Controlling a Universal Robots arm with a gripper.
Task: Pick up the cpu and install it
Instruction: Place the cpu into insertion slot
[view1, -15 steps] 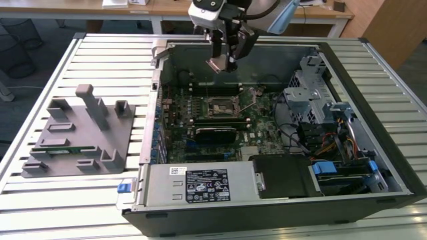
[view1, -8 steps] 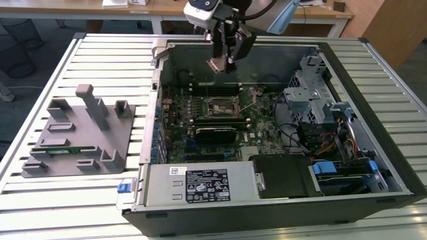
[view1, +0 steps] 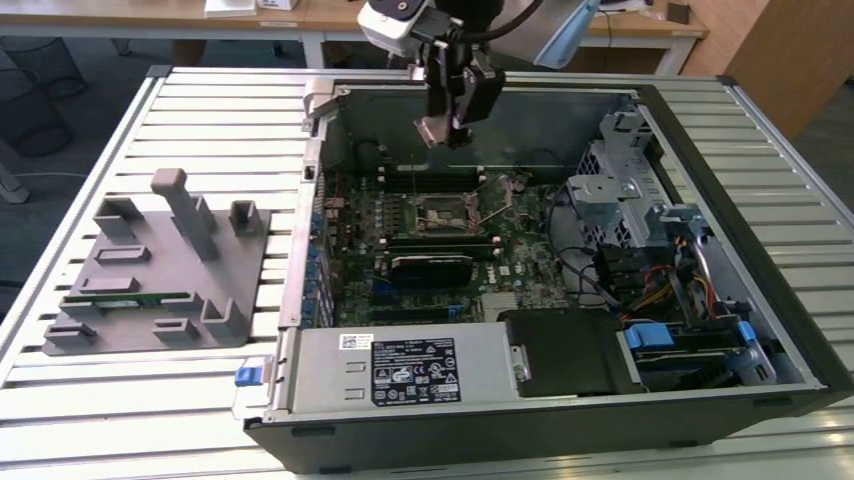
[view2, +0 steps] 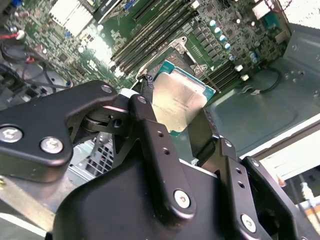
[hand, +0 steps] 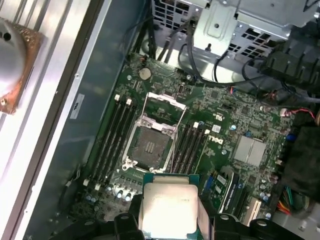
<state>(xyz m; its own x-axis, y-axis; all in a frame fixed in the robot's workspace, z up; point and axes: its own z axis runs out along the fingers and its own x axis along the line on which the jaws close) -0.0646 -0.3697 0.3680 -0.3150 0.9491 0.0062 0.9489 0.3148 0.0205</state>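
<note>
One cpu (hand: 167, 207) is clamped by its edges in the gripper (view1: 443, 130), held well above the open socket (hand: 150, 146) on the motherboard (hand: 235, 117); pins could be bent if it is lowered tilted or offset; it could be dropped if the hold is slack

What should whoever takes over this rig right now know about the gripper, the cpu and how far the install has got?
State of the gripper: shut on the cpu, hanging over the open case.
The cpu is gripped by its edges, in the air above the motherboard and apart from it.
The socket is open and empty.
Done: pickup.
Left: the cpu is not yet in the socket.
</note>
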